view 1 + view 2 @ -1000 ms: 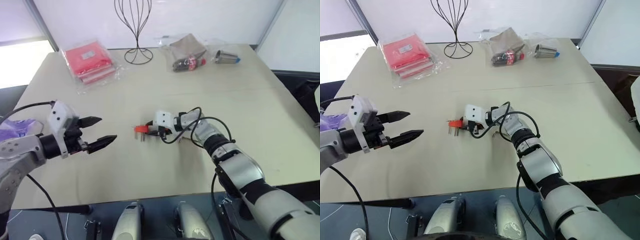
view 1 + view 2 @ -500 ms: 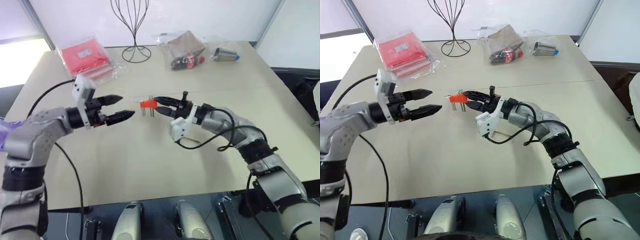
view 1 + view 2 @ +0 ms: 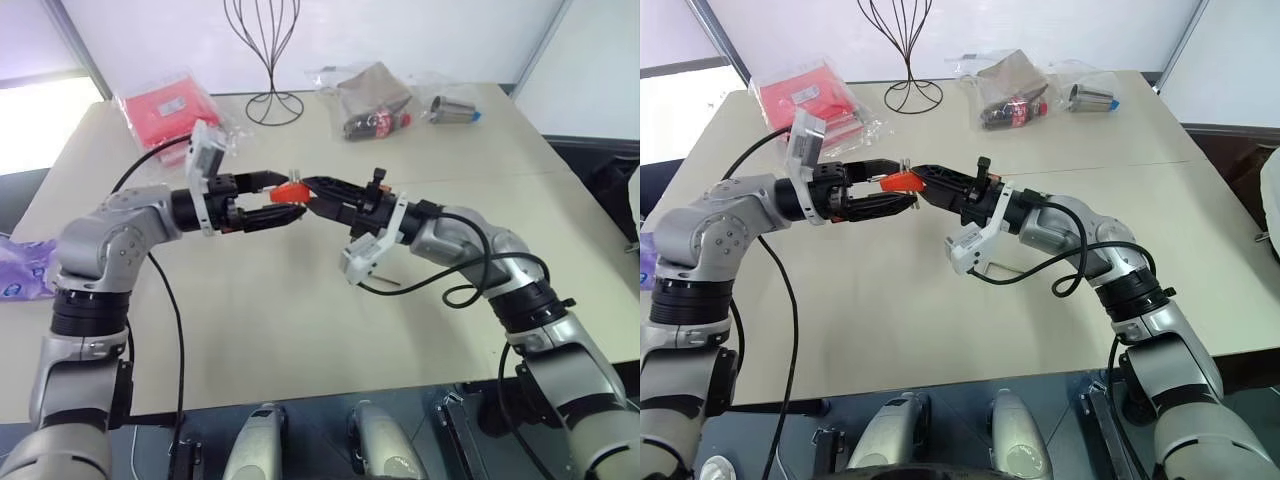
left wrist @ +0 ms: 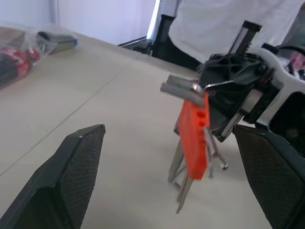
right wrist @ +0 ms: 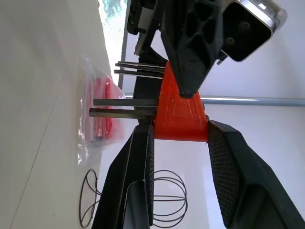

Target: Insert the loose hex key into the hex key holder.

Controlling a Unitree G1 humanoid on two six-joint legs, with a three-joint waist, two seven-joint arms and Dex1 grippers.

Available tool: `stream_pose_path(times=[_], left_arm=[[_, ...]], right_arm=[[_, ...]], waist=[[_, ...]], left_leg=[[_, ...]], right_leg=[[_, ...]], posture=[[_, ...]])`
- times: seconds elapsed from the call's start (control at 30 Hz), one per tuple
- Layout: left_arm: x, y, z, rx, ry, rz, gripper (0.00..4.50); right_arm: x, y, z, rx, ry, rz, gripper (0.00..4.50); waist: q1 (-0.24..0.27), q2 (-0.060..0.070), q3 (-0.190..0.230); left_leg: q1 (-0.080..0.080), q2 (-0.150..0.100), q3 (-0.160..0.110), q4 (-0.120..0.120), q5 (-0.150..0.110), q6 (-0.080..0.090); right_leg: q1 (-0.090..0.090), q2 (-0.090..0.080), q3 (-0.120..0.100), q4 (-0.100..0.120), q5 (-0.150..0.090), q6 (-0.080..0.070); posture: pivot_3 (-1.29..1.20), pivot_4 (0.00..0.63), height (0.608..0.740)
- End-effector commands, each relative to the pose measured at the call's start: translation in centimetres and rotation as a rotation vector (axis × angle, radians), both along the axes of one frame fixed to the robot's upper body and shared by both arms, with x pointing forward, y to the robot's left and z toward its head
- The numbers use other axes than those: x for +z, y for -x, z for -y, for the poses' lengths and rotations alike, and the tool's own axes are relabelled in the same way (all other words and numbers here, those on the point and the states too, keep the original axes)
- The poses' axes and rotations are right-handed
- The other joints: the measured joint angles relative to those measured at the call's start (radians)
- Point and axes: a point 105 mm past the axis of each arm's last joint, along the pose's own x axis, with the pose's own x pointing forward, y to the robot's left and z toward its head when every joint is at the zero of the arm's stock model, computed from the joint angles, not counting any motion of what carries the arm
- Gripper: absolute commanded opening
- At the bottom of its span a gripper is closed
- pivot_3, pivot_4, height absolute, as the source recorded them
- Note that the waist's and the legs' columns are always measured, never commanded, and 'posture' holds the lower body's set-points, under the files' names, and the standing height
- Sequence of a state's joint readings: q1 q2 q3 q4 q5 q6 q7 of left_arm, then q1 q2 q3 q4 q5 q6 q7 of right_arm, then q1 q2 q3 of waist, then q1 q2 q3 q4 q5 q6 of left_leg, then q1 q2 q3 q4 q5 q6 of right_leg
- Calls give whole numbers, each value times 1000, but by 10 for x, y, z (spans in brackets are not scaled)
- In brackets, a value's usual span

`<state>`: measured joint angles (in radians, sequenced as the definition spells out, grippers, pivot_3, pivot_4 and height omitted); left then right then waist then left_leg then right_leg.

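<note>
Orange hex key holder [image 5: 180, 112] clamped between the right gripper's [image 5: 180, 143] two black fingers, grey keys jutting sideways, the left gripper [image 5: 190, 43] open around its far end.

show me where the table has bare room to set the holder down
Bare: the wide near half of the table under both arms, and its right side toward the edge. Crowded: the far edge, with red packets, wire stand, bagged items and a metal cylinder.
</note>
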<state>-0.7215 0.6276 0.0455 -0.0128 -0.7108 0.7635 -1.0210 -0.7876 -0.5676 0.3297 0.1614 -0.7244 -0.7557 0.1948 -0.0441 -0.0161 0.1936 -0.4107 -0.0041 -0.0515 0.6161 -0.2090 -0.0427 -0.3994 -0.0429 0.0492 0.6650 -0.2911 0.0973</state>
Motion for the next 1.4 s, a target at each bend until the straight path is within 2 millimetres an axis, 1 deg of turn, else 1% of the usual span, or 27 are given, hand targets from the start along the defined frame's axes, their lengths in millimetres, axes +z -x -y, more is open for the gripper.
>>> stream_pose_path(times=[0.03, 0.13, 0.4, 0.63, 0.83, 0.93, 0.97, 1.0, 1.07, 1.27, 1.4], left_arm=[[14, 5, 1, -18, 13, 45, 4500], [15, 5, -1, -10, 23, 43, 4500], [25, 2, -6, 20, 88, 36, 4500], [22, 2, -7, 24, 85, 35, 4500], [13, 3, -2, 10, 63, 22, 4500], [13, 4, -2, 9, 64, 23, 4500], [14, 3, -2, 10, 66, 23, 4095], [14, 3, -2, 11, 68, 22, 3972], [14, 3, -2, 12, 69, 22, 3275], [12, 3, -2, 12, 71, 14, 21], [10, 3, -2, 12, 69, 10, 21]], right_arm=[[15, 5, -3, 24, -32, 40, 1028], [16, 5, -2, 24, -31, 41, 1028], [15, 5, -2, 26, -25, 38, 1028], [17, 3, -2, 21, -23, 36, 1028], [20, 3, 0, 14, -26, 36, 1028], [20, 3, 0, 12, -26, 35, 1028], [20, 3, 0, 11, -26, 33, 1028], [20, 3, 0, 10, -25, 32, 1028], [20, 3, 1, 9, -24, 29, 1028], [20, 3, 2, 5, -20, 22, 1028], [21, 2, 2, 3, -22, 20, 1028]], waist=[[0, 0, 0], [1, 0, 0], [1, 0, 0], [1, 0, 0], [1, 0, 0], [1, 0, 0], [1, 0, 0], [1, 0, 0], [1, 0, 0], [2, 0, 0], [1, 0, 0]], left_leg=[[0, 0, 0, 0, 0, 0], [0, 0, 0, 0, 0, 0], [0, 0, 0, 0, 0, 0], [0, 0, 0, 0, 0, 0], [0, 0, 0, 0, 0, 0], [0, 0, 0, 0, 0, 0], [0, 0, 0, 0, 0, 0], [0, 0, 0, 0, 0, 0], [0, 0, 0, 0, 0, 0], [0, 0, 0, 1, 0, 0], [0, 0, 0, 1, 0, 0]], right_leg=[[0, 0, 0, 0, 0, 0], [0, 0, 0, 0, 0, 0], [0, -1, 0, 0, 0, 0], [0, 0, 0, 0, 0, 0], [0, 0, 0, 0, 0, 0], [0, 0, 0, 0, 0, 0], [0, 0, 0, 0, 0, 0], [0, 0, 0, 0, 0, 0], [0, 0, 0, 0, 0, 0], [0, -1, 0, 0, 0, 0], [1, 0, 0, 0, 0, 0]], posture=[[0, 150, 740], [0, 150, 740], [0, 150, 740], [0, 150, 740], [0, 150, 740], [0, 150, 740], [0, 150, 740], [0, 150, 740], [0, 150, 740], [0, 150, 740], [0, 150, 740]])
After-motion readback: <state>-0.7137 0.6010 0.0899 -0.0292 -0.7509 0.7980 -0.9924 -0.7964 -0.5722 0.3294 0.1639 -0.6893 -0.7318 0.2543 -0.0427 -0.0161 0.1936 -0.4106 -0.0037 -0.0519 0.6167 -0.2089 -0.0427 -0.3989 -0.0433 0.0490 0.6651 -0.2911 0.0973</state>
